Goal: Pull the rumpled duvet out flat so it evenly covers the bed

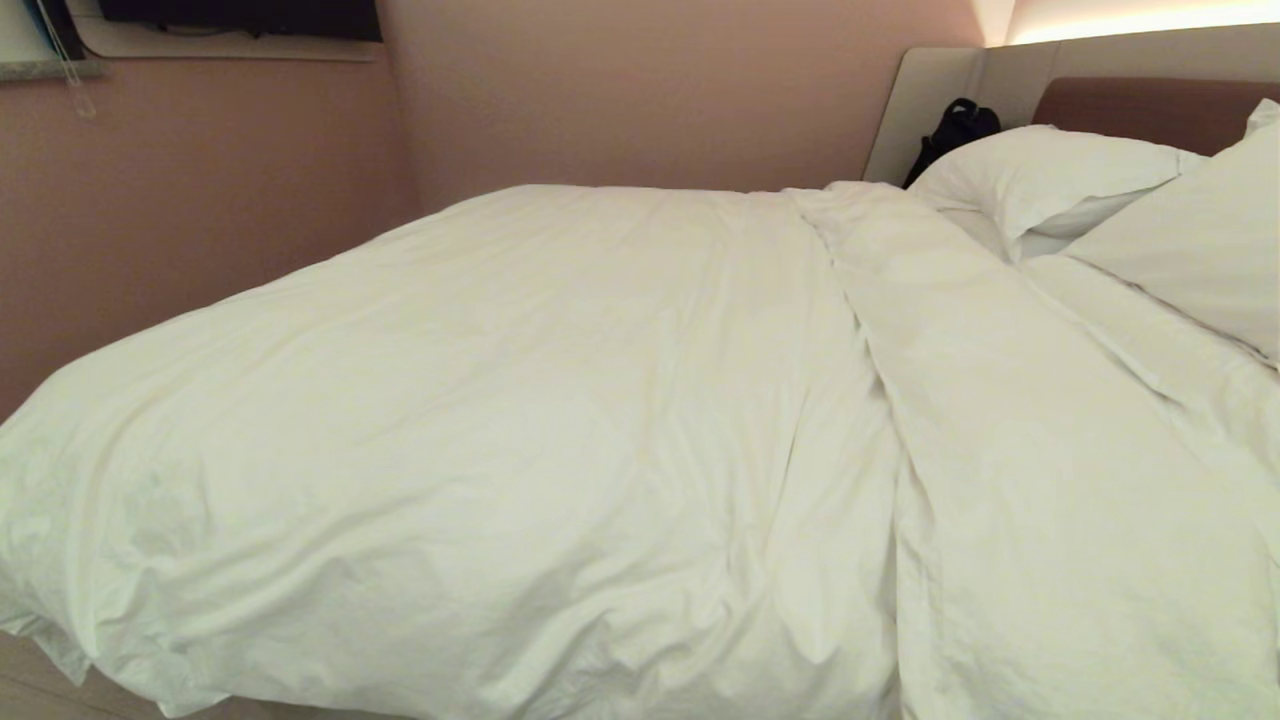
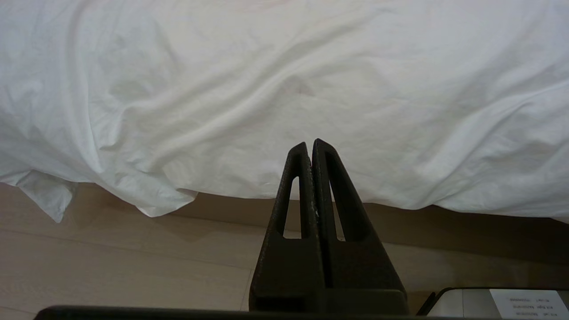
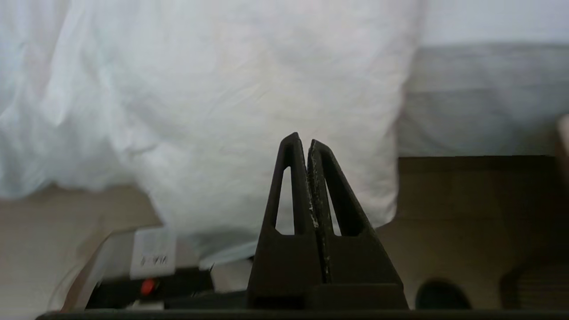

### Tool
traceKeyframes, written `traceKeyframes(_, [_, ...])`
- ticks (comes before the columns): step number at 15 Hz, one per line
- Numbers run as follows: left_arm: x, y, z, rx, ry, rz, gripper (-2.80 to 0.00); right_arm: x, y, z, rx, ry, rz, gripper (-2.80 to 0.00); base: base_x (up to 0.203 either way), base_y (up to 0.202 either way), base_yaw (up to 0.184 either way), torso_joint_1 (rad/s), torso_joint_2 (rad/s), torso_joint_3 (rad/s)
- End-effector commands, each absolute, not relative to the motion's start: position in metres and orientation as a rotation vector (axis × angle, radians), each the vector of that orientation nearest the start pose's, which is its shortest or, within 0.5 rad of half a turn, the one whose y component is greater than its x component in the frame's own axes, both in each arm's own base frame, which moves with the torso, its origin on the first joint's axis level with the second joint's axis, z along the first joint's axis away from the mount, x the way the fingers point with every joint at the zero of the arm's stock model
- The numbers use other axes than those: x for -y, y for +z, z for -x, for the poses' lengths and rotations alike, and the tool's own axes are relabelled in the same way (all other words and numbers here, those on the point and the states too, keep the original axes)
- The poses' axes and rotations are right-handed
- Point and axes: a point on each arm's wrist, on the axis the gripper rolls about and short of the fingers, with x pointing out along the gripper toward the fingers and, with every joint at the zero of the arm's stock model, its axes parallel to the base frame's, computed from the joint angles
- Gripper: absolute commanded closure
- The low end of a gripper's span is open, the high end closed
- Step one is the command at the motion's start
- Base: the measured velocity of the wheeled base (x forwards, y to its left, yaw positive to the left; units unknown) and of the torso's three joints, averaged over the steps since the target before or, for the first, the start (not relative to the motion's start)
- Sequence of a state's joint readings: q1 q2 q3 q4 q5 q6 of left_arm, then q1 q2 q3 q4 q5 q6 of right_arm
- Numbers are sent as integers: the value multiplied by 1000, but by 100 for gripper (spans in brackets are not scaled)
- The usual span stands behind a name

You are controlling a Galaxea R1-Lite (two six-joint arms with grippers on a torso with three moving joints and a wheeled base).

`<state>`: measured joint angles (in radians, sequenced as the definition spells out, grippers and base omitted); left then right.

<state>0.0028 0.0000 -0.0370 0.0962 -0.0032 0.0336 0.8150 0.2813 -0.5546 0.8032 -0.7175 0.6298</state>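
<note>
The puffy white duvet (image 1: 520,420) lies spread over the bed, with a long fold running from the pillows toward the near edge. Its near edge hangs over the side, as seen on the duvet (image 2: 266,89) in the left wrist view. My left gripper (image 2: 310,144) is shut and empty, low beside the bed, in front of that hanging edge. My right gripper (image 3: 303,138) is shut and empty too, facing a hanging part of the duvet (image 3: 222,111) next to the grey-beige bed base (image 3: 480,102). Neither gripper shows in the head view.
Two plump white pillows (image 1: 1040,175) lie at the headboard (image 1: 1150,110), with a black bag (image 1: 955,130) behind them. A pink wall (image 1: 200,200) runs close along the far side. Pale wood floor (image 2: 111,258) lies below the duvet's edge. Part of my base (image 3: 146,266) shows near the right gripper.
</note>
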Motion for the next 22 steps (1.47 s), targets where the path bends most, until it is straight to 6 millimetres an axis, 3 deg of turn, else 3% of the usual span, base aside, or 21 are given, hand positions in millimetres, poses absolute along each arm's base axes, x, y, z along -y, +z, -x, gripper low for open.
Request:
traceKeyframes(1, [0,76,26,-60,-1,-34,0,52,157,29,-339,-151,-234,0,0,0,0,0,0,0])
traceKeyframes(7, [0,76,26,-60,-1,-34,0,46,176,49,-224,-435,-322,0,0,0,0,0,0,0])
traceKeyframes(11, [0,76,26,-60,-1,-34,0,43,173,52,-170,-603,-313,0,0,0,0,0,0,0])
traceKeyframes(16, [0,76,26,-60,-1,-34,0,43,178,46,-160,-492,-323,0,0,0,0,0,0,0])
traceKeyframes(22, [0,76,26,-60,-1,-34,0,31,174,56,-90,-921,-237,0,0,0,0,0,0,0])
